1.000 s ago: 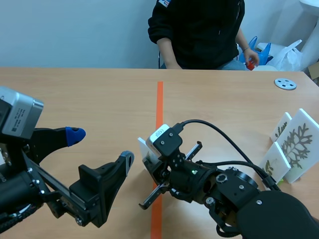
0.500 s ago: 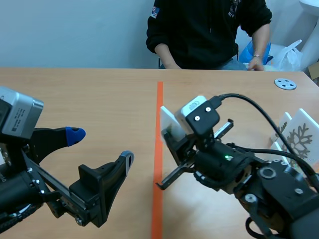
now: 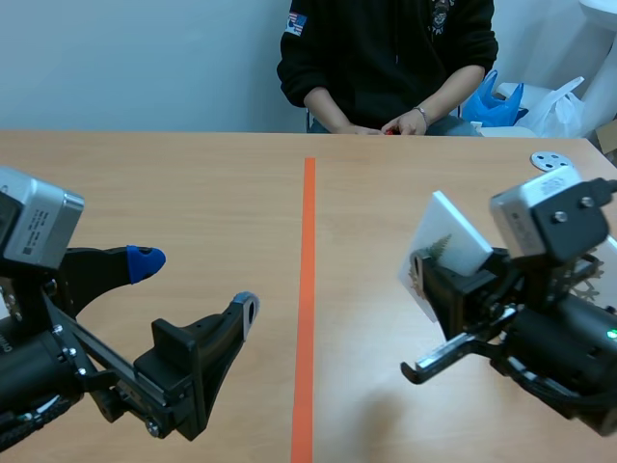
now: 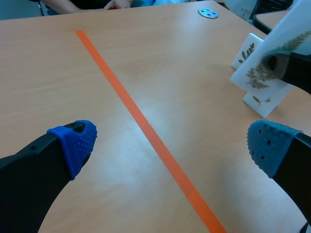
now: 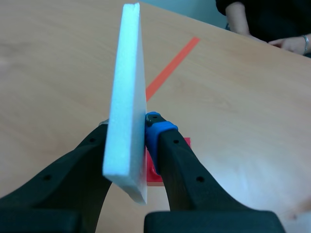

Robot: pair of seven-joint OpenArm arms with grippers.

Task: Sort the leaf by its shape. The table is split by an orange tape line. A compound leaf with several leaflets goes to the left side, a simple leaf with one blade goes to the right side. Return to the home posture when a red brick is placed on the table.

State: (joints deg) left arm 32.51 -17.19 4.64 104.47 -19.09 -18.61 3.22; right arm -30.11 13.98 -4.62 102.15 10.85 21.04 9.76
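right gripper (image 5: 130,127) pinches one white leaf card (image 5: 127,87); left gripper (image 4: 170,143) spread wide; two more cards (image 4: 247,50) stand right of the tape line (image 4: 146,131).

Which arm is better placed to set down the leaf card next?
Right. The right end effector is shut on the white card, right of the orange line; the left end effector is open and empty.

Soft, even room light with no hard shadows

The desk (image 3: 193,183) is bright and evenly lit from above, paler toward its far edge in the left wrist view. A faint, diffuse shadow lies on it under the right arm (image 3: 559,347). The white card (image 4: 272,58) is smeared with blur in the left wrist view. In the right wrist view its near edge glows pale, and the desk's far edge is soft.
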